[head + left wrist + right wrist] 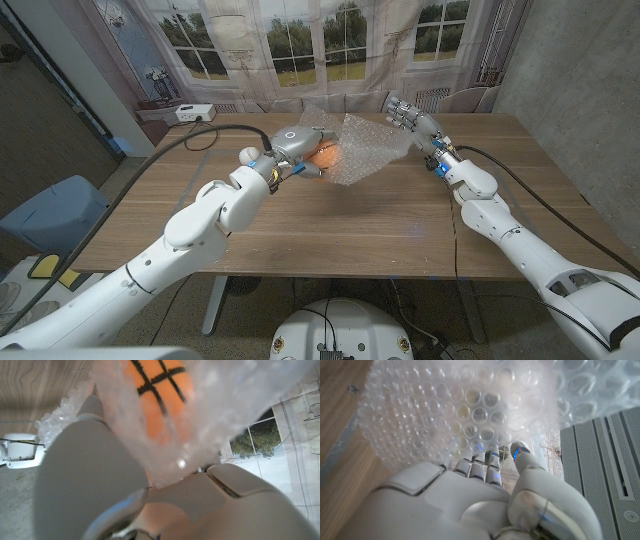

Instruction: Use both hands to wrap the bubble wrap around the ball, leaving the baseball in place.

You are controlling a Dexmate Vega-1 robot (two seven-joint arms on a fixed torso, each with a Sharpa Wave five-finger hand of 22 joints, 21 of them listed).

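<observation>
L hand (296, 143) clamps bubble wrap (365, 148) over orange ball (326, 155); R hand (406, 113) is open at wrap's far edge.

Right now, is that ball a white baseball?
No: the ball seen through the bubble wrap is orange with black lines, like a small basketball.

orange black-lined ball (160, 395), clear bubble wrap (370, 148)
</observation>
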